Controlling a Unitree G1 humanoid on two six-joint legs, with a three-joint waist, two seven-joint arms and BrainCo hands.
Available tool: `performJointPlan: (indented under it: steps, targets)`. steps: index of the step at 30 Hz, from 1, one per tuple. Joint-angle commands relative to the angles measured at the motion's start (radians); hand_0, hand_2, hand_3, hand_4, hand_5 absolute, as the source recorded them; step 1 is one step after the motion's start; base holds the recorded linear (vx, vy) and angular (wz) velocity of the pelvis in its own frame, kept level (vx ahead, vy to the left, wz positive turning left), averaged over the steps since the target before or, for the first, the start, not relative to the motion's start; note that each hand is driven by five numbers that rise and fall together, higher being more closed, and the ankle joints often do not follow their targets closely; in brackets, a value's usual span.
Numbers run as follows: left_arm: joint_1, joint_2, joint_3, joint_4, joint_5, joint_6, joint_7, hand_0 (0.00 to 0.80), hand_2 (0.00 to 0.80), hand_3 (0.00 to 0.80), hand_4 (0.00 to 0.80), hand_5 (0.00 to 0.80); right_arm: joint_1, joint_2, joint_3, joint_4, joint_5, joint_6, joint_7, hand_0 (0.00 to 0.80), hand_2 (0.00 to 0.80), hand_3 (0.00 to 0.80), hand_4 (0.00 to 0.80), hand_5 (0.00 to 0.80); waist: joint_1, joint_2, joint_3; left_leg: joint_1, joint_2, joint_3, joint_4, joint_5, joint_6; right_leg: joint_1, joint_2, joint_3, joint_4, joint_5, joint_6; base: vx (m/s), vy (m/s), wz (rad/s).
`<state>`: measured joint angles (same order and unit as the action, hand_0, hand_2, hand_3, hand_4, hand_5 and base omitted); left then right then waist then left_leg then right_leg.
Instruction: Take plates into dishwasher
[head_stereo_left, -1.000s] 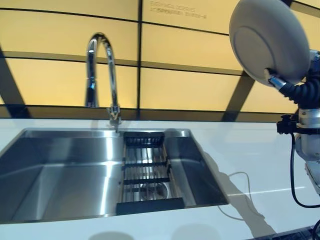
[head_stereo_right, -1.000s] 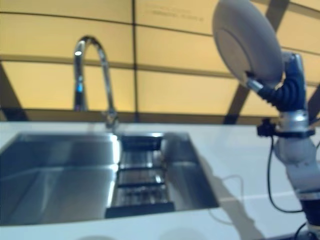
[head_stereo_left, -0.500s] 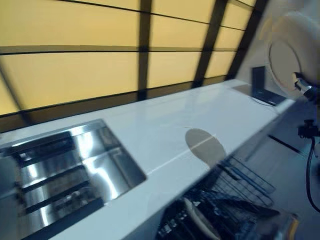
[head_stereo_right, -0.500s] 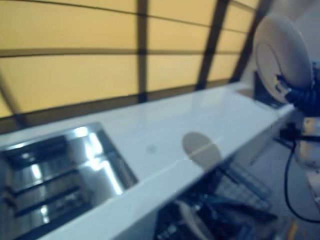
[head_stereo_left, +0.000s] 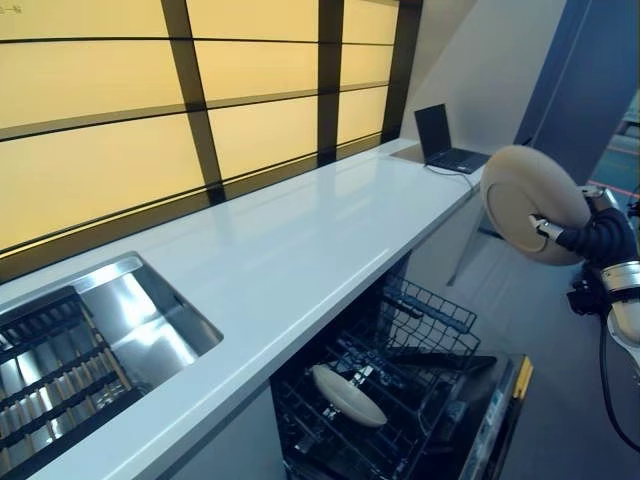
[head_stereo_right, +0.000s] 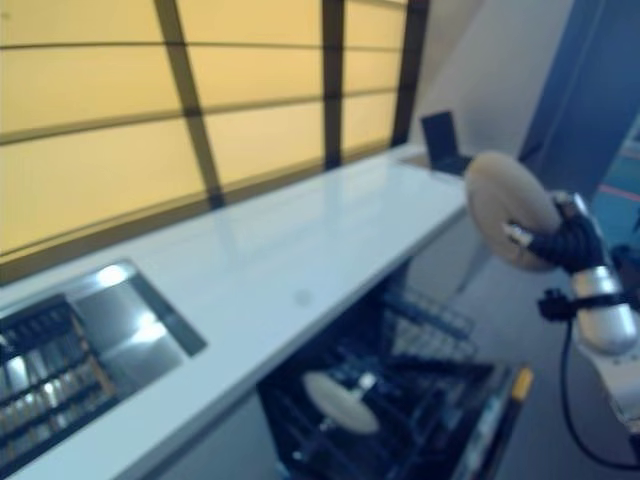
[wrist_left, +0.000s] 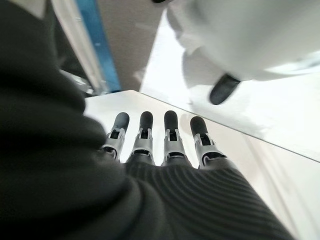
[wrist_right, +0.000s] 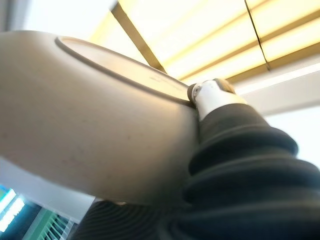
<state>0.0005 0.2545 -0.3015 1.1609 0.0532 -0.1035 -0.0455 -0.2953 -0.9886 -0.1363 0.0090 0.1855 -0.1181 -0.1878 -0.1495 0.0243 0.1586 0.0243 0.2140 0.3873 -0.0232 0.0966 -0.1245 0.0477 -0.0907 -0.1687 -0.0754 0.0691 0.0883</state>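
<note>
My right hand (head_stereo_left: 595, 238) is shut on a beige plate (head_stereo_left: 527, 203), held upright in the air to the right of the counter end, above and right of the open dishwasher. The plate fills the right wrist view (wrist_right: 90, 130). The dishwasher's lower rack (head_stereo_left: 420, 385) is pulled out below the counter and one pale plate (head_stereo_left: 348, 394) stands in it. My left hand (wrist_left: 160, 145) shows only in its wrist view, fingers straight and empty.
A white counter (head_stereo_left: 300, 240) runs from the steel sink (head_stereo_left: 110, 330) with a dark drain rack (head_stereo_left: 50, 370) to a laptop (head_stereo_left: 445, 140) at its far end. The open dishwasher door (head_stereo_left: 495, 420) juts out over the grey floor.
The camera has swung right from the sink and tap to the counter end and open dishwasher. My right hand with the plate has come lower, but is still well above counter height.
</note>
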Motion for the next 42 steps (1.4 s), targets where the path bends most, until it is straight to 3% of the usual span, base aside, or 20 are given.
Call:
performJointPlan:
  steps: [1,16,42]
  targets:
    - [-0.051,0.059,-0.027,0.011,0.033,-0.023,-0.004,0.000,0.000,0.000,0.000,0.000,-0.119,0.040,0.043,0.010,-0.046,0.018,0.028,0.800,0.800,0.800,0.800,0.800,0.013,-0.043,0.009,-0.088,-0.029,-0.007,-0.037,0.029,0.008,0.061,0.032,0.029,0.042,-0.108,-0.009,-0.087,0.009,0.08]
    - [-0.110,0.059,-0.040,-0.001,0.012,-0.014,-0.023,0.000,0.000,0.000,0.000,0.000,-0.125,0.089,0.172,0.073,-0.137,0.096,0.162,0.800,0.800,0.800,0.800,0.800,-0.026,0.011,0.066,-0.095,-0.041,-0.024,-0.060,0.040,-0.018,0.001,0.023,0.021,0.024,-0.082,-0.010,-0.019,0.054,-0.02]
    - [-0.193,0.048,-0.136,-0.070,0.026,0.033,-0.054,0.000,0.000,0.000,0.000,0.000,-0.307,0.124,0.433,0.314,-0.349,0.131,0.282,0.800,0.800,0.800,0.800,0.800,0.010,0.056,0.138,-0.130,-0.066,-0.046,-0.064,0.055,-0.028,-0.038,0.009,-0.026,-0.004,-0.050,-0.005,-0.028,0.016,0.00]
